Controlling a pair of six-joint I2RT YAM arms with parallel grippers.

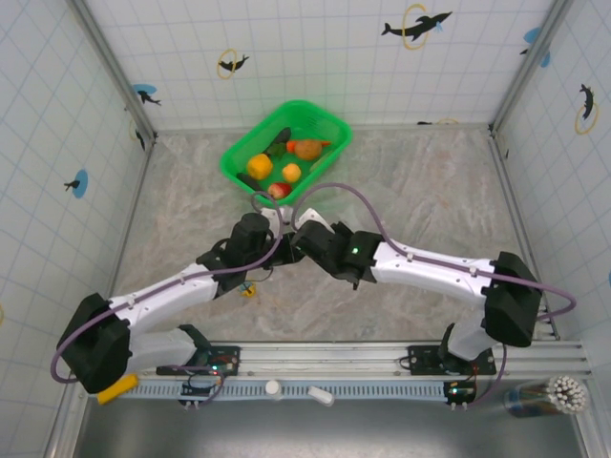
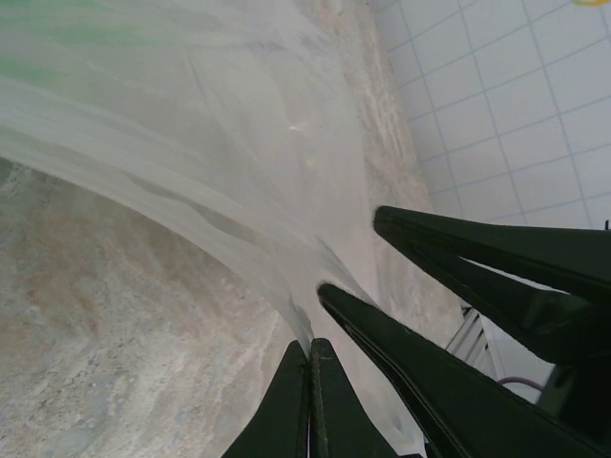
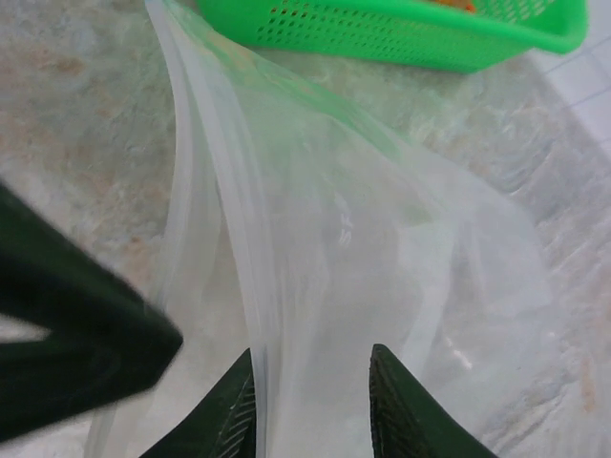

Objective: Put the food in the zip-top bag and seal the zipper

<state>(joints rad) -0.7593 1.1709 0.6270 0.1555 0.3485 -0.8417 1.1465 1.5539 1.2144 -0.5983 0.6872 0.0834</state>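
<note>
Food (image 1: 291, 172) lies in the green basket (image 1: 232, 160) just beyond the zip-top bag (image 3: 382, 248), whose film the left gripper (image 2: 310, 361) pinches tight while the right gripper (image 3: 310, 361) straddles it, jaws apart, both arms equally near.

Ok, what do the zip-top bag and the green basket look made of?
The zip-top bag: probably thin soft clear plastic film; it drapes in folds and the tabletop shows through. The green basket: rigid-looking moulded plastic with rows of small holes.
</note>
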